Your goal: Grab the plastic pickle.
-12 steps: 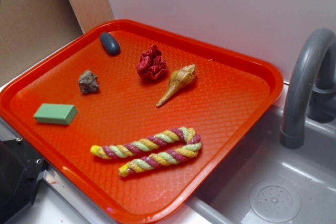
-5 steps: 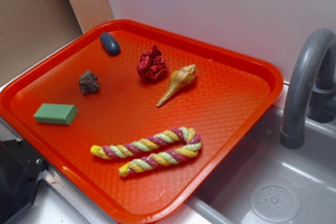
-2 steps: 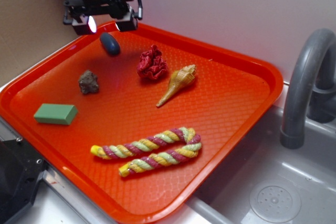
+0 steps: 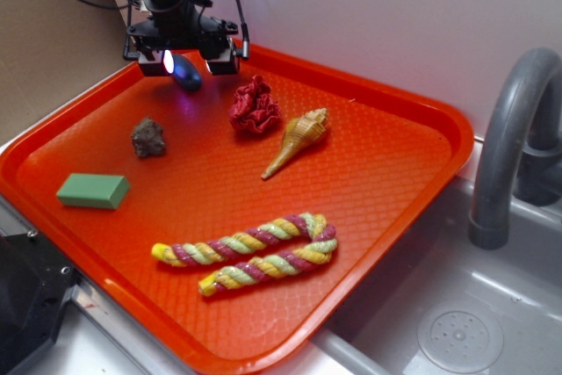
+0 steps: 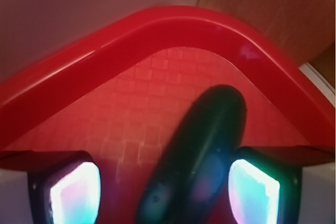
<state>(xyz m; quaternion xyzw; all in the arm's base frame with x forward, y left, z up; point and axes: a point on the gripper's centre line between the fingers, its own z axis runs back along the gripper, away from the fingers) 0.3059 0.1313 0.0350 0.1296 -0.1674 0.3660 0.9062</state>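
Gripper (image 4: 186, 62) down low over the far left corner of the orange plastic tray (image 4: 421, 208), jaws spread, one lit pad (image 5: 71, 192) each side of the smooth dark blue-grey plastic pickle (image 5: 202, 156). From the wrist the pickle's near end is cut off at the bottom edge and blurred; its long axis slants toward the tray's far corner rim. From outside, most of the pickle (image 4: 185, 74) shows between the pads; only a little at its far left end is hidden. Contact can't be made out. A moment ago the gripper hung higher and further left; now it brackets the pickle.
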